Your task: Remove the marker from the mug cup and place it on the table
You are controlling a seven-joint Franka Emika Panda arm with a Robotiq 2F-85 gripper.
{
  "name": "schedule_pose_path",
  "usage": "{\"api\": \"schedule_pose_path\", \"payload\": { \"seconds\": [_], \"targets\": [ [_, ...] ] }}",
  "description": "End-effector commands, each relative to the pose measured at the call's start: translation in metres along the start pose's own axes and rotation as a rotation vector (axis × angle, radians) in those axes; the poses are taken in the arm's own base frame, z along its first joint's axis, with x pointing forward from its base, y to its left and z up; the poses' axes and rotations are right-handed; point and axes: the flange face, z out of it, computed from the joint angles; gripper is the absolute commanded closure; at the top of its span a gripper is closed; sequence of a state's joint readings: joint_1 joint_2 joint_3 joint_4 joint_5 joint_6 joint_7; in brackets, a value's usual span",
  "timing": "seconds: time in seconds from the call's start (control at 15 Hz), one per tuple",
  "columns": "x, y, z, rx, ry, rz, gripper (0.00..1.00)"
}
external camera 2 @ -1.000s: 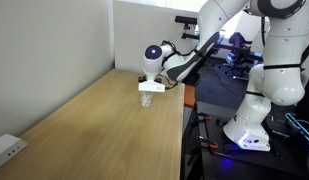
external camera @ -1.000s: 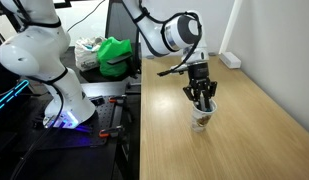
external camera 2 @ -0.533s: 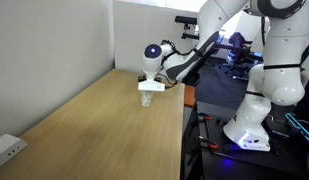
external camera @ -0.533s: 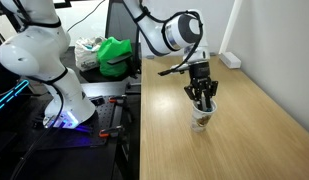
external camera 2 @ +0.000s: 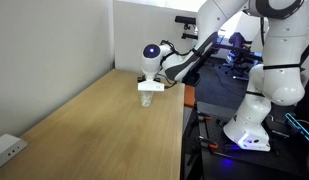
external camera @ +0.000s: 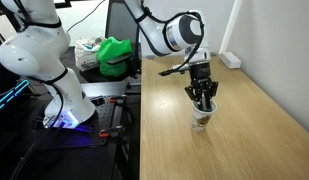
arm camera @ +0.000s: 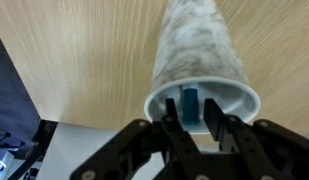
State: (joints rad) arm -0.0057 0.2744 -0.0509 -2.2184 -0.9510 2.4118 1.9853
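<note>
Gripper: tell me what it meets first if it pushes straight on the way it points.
Most likely the marker standing in the cup: the wrist view shows it between the fingers of the gripper, at the cup's mouth. Beyond it lies the cup's bottom; depth is unclear.

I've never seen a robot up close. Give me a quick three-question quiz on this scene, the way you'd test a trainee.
1. Short answer: what stands inside the small white patterned cup on the light tan wooden table?
2. True or false: the cup lies tipped on its side.
3. Pick one: the fingers of the robot's black hand are A) on either side of the marker at the cup's mouth, B) high above the cup, well clear of it, C) flat on the table.
Key: 1. a thin dark greenish marker; 2. false, it stands upright; 3. A.
</note>
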Motion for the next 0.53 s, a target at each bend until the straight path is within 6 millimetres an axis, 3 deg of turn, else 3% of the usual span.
{"api": "schedule_pose_path", "payload": {
  "seconds": [0.0, 0.47],
  "targets": [
    [0.0017, -0.0084, 0.0034, -0.004, -0.017, -0.016, 0.65],
    [0.0011, -0.0103, 0.0065, -0.010, -0.013, -0.016, 0.67]
  ]
}}
